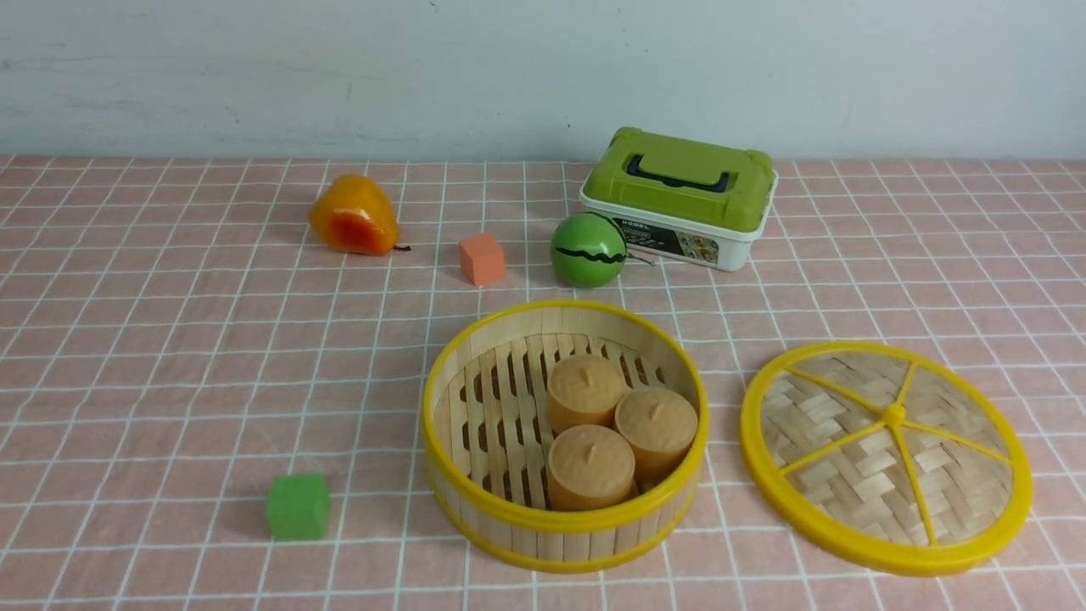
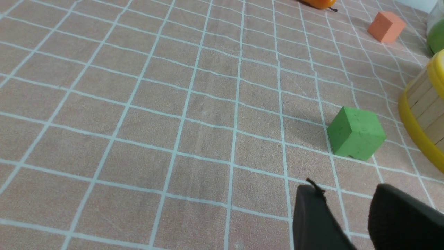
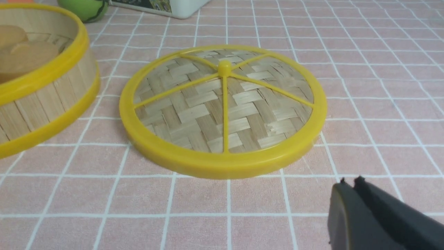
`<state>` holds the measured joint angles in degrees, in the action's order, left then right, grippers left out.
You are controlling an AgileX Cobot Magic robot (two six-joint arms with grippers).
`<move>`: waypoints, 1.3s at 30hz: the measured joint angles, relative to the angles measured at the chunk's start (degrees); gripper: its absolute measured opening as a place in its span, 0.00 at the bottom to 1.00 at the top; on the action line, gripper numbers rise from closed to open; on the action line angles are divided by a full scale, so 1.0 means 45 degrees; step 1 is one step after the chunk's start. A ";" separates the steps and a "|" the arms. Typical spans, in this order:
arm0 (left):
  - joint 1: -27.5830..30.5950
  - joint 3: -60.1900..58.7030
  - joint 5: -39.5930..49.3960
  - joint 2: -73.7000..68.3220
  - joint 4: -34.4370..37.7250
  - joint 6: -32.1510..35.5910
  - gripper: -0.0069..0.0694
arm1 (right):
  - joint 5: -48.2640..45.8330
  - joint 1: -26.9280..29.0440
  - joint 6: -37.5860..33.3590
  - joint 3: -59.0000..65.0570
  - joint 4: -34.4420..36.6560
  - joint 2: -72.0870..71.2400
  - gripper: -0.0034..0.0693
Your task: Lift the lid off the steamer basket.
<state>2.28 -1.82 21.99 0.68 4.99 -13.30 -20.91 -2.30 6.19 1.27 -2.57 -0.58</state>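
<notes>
The steamer basket [image 1: 564, 433] stands uncovered at the front centre of the table with three tan buns [image 1: 607, 433] in it; part of it shows in the right wrist view [image 3: 41, 90] and its edge in the left wrist view [image 2: 421, 114]. The lid [image 1: 887, 454] lies flat on the cloth to the basket's right, apart from it, and also shows in the right wrist view [image 3: 223, 107]. My right gripper [image 3: 350, 182] is shut and empty, just short of the lid's near rim. My left gripper [image 2: 347, 189] is open and empty near a green cube [image 2: 355, 133]. Neither gripper shows in the front view.
A green cube [image 1: 297, 507] sits left of the basket. Behind it are an orange cube [image 1: 482, 259], an orange pear [image 1: 352, 216], a green melon ball [image 1: 588, 249] and a white box with a green lid [image 1: 683, 197]. A wall runs behind the table.
</notes>
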 joint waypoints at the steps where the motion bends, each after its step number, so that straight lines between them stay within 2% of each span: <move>1: 0.0000 0.0000 0.0000 0.0000 0.0000 0.0000 0.40 | -0.0013 0.0000 0.0012 0.0000 0.0000 0.0000 0.04; 39: 0.0000 0.0000 0.0000 0.0000 0.0000 0.0000 0.40 | -0.0121 0.0000 0.0082 -0.0022 -0.0012 0.0000 0.11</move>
<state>2.28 -1.82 21.99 0.68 4.99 -13.30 -21.46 -2.30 6.56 1.17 -2.62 -0.58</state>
